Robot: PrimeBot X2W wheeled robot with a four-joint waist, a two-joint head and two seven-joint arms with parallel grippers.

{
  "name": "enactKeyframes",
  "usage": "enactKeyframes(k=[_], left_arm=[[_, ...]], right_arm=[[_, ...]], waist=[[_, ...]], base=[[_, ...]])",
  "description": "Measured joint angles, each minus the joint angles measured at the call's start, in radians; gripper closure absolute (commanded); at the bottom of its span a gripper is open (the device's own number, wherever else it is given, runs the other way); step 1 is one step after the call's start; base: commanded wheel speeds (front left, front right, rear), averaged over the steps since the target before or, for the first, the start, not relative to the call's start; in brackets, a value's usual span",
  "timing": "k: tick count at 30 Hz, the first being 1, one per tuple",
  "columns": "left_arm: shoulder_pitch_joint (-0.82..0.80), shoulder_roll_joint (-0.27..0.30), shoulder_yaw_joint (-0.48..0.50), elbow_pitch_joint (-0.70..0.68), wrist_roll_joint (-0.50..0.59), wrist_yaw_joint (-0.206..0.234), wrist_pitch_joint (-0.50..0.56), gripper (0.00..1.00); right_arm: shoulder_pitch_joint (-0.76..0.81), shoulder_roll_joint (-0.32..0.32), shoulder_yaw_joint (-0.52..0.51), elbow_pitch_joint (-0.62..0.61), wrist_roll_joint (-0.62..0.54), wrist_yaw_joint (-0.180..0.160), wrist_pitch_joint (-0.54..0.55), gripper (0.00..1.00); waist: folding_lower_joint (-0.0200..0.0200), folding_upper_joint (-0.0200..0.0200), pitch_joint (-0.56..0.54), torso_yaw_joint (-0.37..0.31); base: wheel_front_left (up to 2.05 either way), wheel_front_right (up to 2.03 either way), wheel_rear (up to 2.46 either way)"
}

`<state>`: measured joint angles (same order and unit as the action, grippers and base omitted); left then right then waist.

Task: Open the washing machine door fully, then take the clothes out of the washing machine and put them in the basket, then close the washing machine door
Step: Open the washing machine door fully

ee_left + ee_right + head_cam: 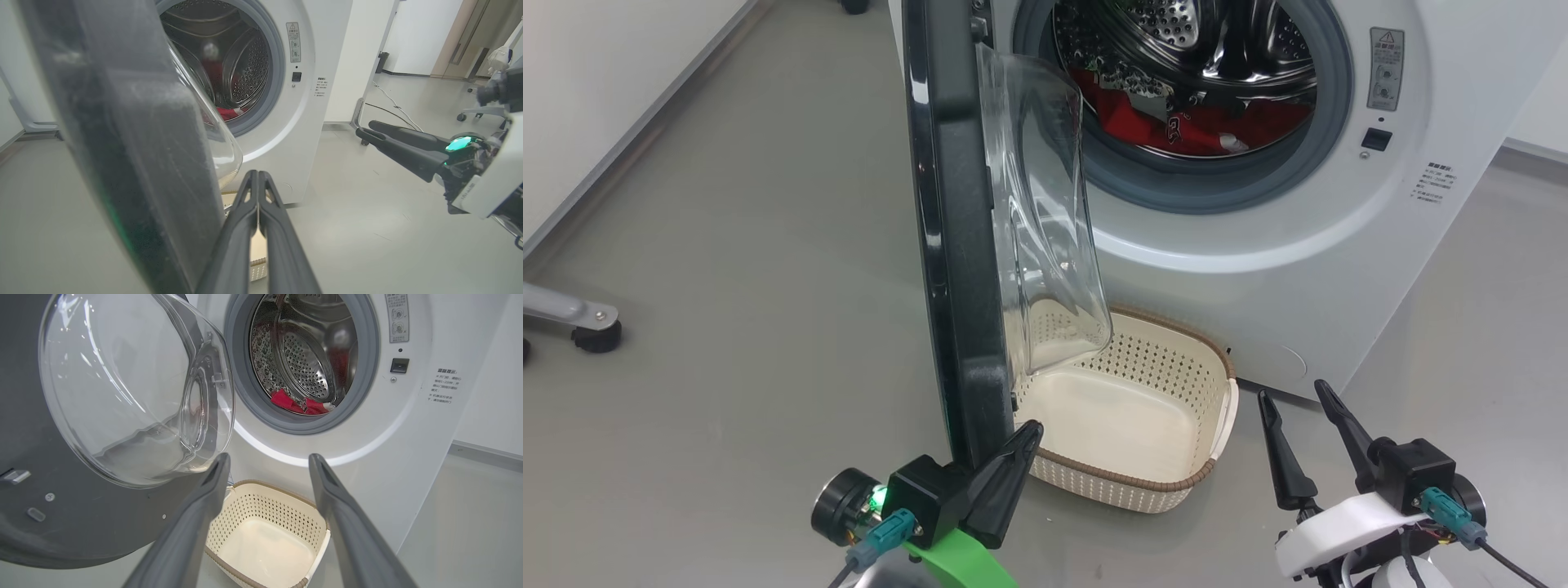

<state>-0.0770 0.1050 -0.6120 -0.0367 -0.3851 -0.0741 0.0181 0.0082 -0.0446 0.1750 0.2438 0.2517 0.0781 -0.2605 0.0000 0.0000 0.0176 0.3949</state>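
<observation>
The white washing machine (pixel 1339 269) stands ahead with its door (pixel 952 245) swung out edge-on towards me, its clear glass bowl (pixel 135 388) bulging over the basket. Red clothes (pixel 1176 126) lie in the bottom of the steel drum (pixel 310 363). The cream basket (pixel 1127 408) sits empty on the floor in front of the machine. My left gripper (pixel 1031 431) is shut, with its tips right beside the door's lower outer edge (pixel 163 204); I cannot tell if they touch. My right gripper (pixel 1293 396) stands open to the right of the basket, holding nothing.
A grey wheeled leg (pixel 580 318) sits on the floor at the far left. A white wall (pixel 605 82) runs along the left. In the left wrist view, a cable (pixel 392 108) and a chair base (pixel 478 114) lie beyond the machine.
</observation>
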Motion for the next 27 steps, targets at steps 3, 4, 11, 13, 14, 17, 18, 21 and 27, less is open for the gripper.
enactKeyframes(k=[3, 4, 11, 13, 14, 17, 18, 21, 27], left_arm=[[0.0, 0.002, 0.01, 0.008, 0.0, 0.008, 0.0, 1.0], [-0.001, 0.002, 0.013, 0.011, 0.0, 0.008, 0.0, 1.0], [-0.002, 0.002, 0.026, 0.029, 0.0, 0.018, 0.0, 1.0], [-0.003, 0.002, 0.029, 0.032, 0.0, 0.021, 0.0, 1.0], [-0.004, 0.002, 0.03, 0.035, 0.0, 0.026, 0.0, 1.0], [-0.004, 0.001, 0.037, 0.041, 0.0, 0.028, -0.002, 1.0], [-0.004, 0.0, 0.039, 0.043, -0.001, 0.03, -0.002, 1.0], [-0.004, -0.003, 0.046, 0.05, -0.002, 0.039, -0.003, 1.0], [-0.004, -0.008, 0.06, 0.059, -0.002, 0.051, -0.012, 1.0]], right_arm=[[0.0, 0.0, 0.0, 0.0, 0.0, 0.0, 0.0, 0.0], [0.0, 0.0, 0.0, 0.0, 0.001, 0.0, 0.0, 0.0], [-0.002, 0.0, 0.0, 0.0, 0.002, 0.0, 0.0, 0.0], [-0.003, 0.0, -0.001, 0.0, 0.002, 0.0, 0.0, 0.0], [-0.003, 0.0, -0.001, -0.001, 0.002, 0.0, 0.0, 0.0], [-0.004, 0.0, -0.002, -0.001, 0.002, 0.0, 0.0, 0.0], [-0.005, 0.0, -0.002, -0.001, 0.002, 0.0, 0.0, 0.0], [-0.006, 0.0, -0.002, -0.001, 0.002, 0.001, 0.0, 0.0], [-0.01, 0.0, 0.004, 0.0, 0.001, 0.009, 0.0, 0.0]], waist=[[0.0, 0.0, 0.005, 0.0], [0.0, 0.0, 0.007, 0.001], [0.0, 0.0, 0.015, 0.001], [0.0, 0.0, 0.017, 0.002], [0.0, 0.0, 0.017, 0.002], [0.0, 0.0, 0.019, 0.002], [0.0, 0.0, 0.019, 0.003], [0.0, 0.0, 0.02, 0.003], [0.0, 0.0, 0.021, 0.004]], base=[[0.0, 0.0, 0.0], [0.0, 0.0, 0.0], [0.0, 0.0, 0.0], [0.0, 0.0, 0.0], [0.0, 0.0, 0.0], [0.0, 0.0, 0.0], [0.0, 0.0, 0.0], [0.0, 0.0, 0.0], [0.0, 0.0, 0.0]])
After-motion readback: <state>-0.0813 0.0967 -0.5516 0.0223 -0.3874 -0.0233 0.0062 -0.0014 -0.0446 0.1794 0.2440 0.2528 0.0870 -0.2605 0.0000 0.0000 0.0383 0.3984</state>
